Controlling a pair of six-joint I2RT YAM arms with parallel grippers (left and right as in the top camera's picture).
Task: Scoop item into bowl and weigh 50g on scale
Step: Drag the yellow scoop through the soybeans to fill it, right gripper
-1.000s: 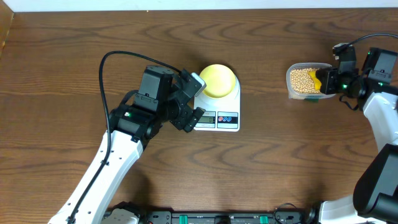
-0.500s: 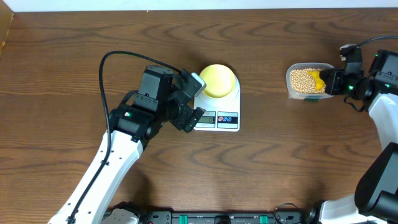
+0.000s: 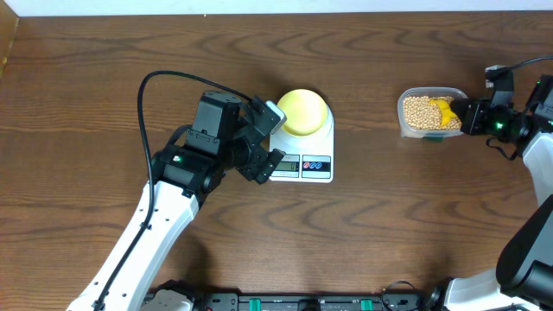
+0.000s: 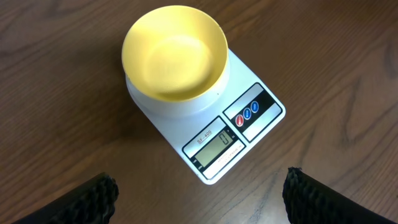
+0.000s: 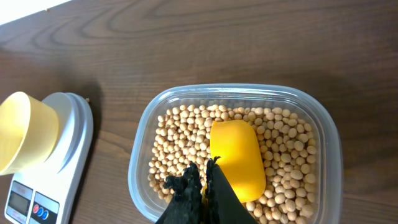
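The yellow scoop (image 5: 235, 158) lies in the soybeans, not held; the right gripper (image 5: 205, 180) has been drawn back slightly from it. The bowl (image 4: 175, 53) sits empty on the scale (image 4: 211, 124), mid-worktop; left gripper (image 4: 198, 190) jaws spread.

A clear plastic tub (image 5: 233, 93) with rounded corners is seen directly ahead of the right tool, set on a dark wood-grain surface (image 3: 104, 78). A yellow scoop (image 5: 236, 158) is laid inside the tub, its near end just in front of that tool's tip.
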